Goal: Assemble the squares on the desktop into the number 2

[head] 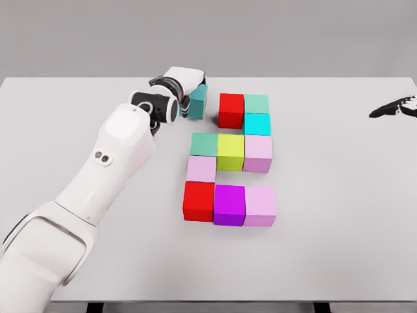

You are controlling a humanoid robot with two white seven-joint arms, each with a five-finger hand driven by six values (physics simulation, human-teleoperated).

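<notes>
Grey wall stood behind a pale grey desktop (339, 248) that filled most of the head view. On it lay ten cubes already grouped into most of a figure 2, and an eleventh at the hand. The top row held a red cube (230, 109) with a sea-green cube (257, 104) touching its right side; below that one sat a cyan cube (257, 124). The middle row ran from a green cube (204, 144) through a yellow-green cube (230, 151) to a pale pink cube (258, 154), all touching. Under the green one lay another pink cube (201, 169), and the bottom row was a second red cube (199, 201), a purple cube (229, 204) and a lilac cube (260, 205), side by side. The left arm reached from the lower left across the table, and the left hand (181, 85) was at the upper left end of the figure, closed around a teal cube (197, 102). That cube sat just beside the top red cube, with a narrow gap between them, its left face and top edge covered by the hand while its right face and lower part showed clear. Whether it rested on the table or was held slightly above could not be told. The right hand (395, 108) lay at the far right edge, well apart from the cubes, its dark fingers spread and holding nothing.
</notes>
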